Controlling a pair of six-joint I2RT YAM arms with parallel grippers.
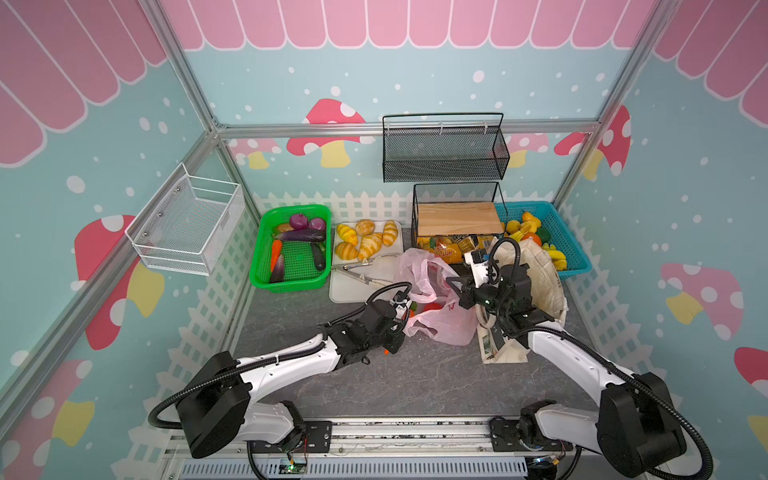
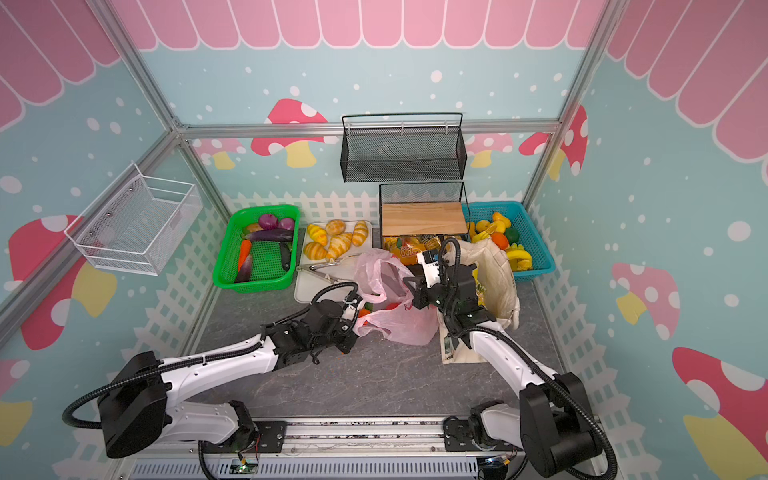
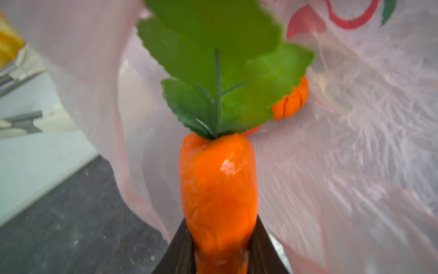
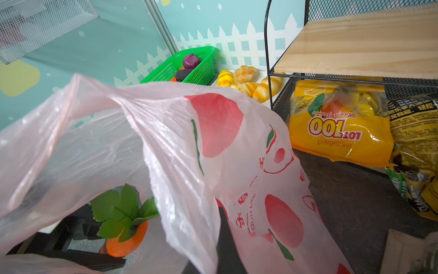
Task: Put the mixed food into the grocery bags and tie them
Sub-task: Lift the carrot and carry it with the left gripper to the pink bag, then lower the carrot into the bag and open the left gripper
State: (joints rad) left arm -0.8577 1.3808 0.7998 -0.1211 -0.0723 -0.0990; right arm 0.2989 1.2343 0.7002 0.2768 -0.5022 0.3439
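My left gripper is shut on an orange toy carrot with green leaves, pointing it leaves-first into the mouth of the pink plastic bag. An orange pumpkin lies inside, and a red tomato shows through the plastic. My right gripper is shut on the pink bag's rim, lifting it; the carrot shows below the raised edge. In both top views the bag lies mid-table between the left gripper and the right gripper. The canvas tote sits behind the right arm.
A yellow snack bag and a green-yellow packet lie under the black wire rack. The green basket holds an eggplant and other vegetables. Bread rolls and tongs lie on a white board. The blue basket stands back right.
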